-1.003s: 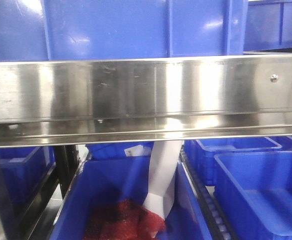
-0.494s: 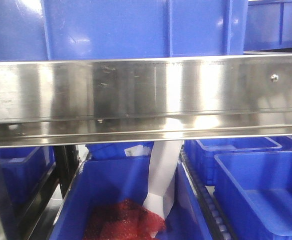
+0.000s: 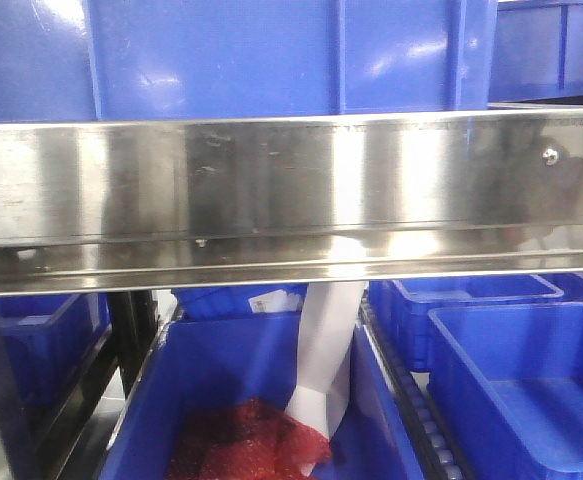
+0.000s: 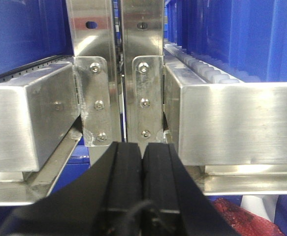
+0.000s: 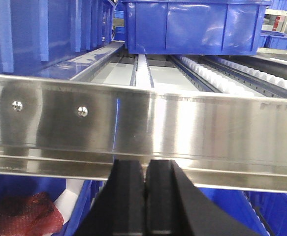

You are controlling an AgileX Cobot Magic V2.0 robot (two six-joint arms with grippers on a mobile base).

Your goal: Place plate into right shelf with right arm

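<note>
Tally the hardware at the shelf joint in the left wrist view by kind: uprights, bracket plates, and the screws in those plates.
Steel uprights: 2
Bracket plates: 2
Screws in the plates: 6, three in each
Total: 10

Only the two grippers of the robot are visible, each from its own wrist camera. The left gripper (image 4: pixel 142 162) has two thick, matte black fingers (image 4: pixel 126 177) with flat, squared tips and rubbery-looking inner faces; they widen downward into sloping black shoulders. A thin dark cable curls at its base. The right gripper (image 5: pixel 145 177) looks the same: two matte black, block-shaped fingers (image 5: pixel 129 191) with squared tips, flaring into angled black sides. No markings or screws can be made out on either.
</note>
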